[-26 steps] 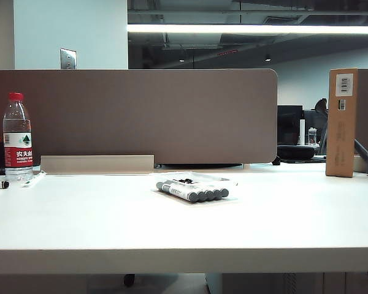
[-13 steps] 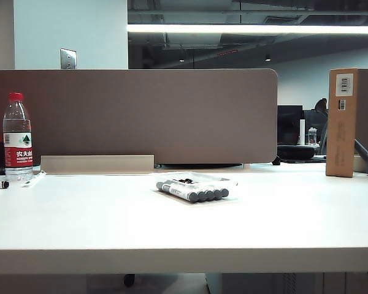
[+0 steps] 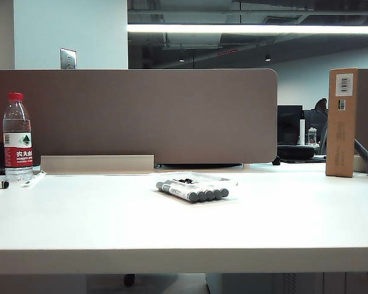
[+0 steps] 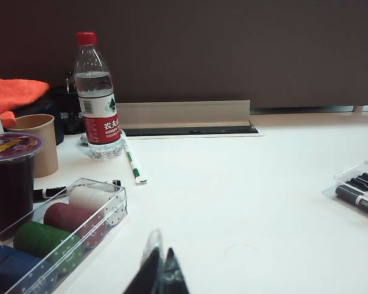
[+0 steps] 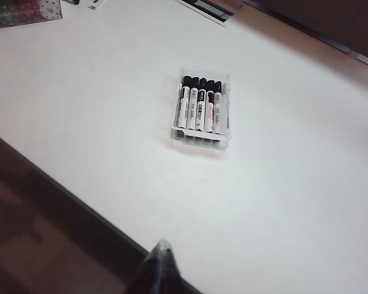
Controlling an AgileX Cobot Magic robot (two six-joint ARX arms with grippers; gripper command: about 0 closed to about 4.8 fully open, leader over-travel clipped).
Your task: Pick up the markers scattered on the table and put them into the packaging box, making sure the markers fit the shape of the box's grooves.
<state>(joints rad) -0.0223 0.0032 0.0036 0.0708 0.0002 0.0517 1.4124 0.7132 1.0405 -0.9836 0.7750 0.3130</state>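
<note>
Nothing has changed on the table [image 3: 282, 226] over the last second: the exterior view matches the two pictures before it, so the work looks finished rather than in progress. The packaging box [image 5: 201, 106] lies near the middle of the table, and the markers [image 5: 200, 108] lie inside it side by side, five of them as far as I can count, black caps all at one end, each apparently seated in its own groove. I see one loose marker of that kind elsewhere on the table, at its left; the green-and-white pen [image 4: 133, 160] beside the water bottle [image 4: 98, 98], at about nine o'clock from the box in the exterior view, is a different thing. Both arms are drawn back out of the exterior view. The left hand [image 4: 158, 272] hangs low over the table's left part, fingers pinched together on nothing, with a clear case of coloured rolls [image 4: 55, 236] just beside it. The right hand [image 5: 159, 266] sits high above the front edge, also pinched tight and empty, looking down at the box, well apart from it.
</note>
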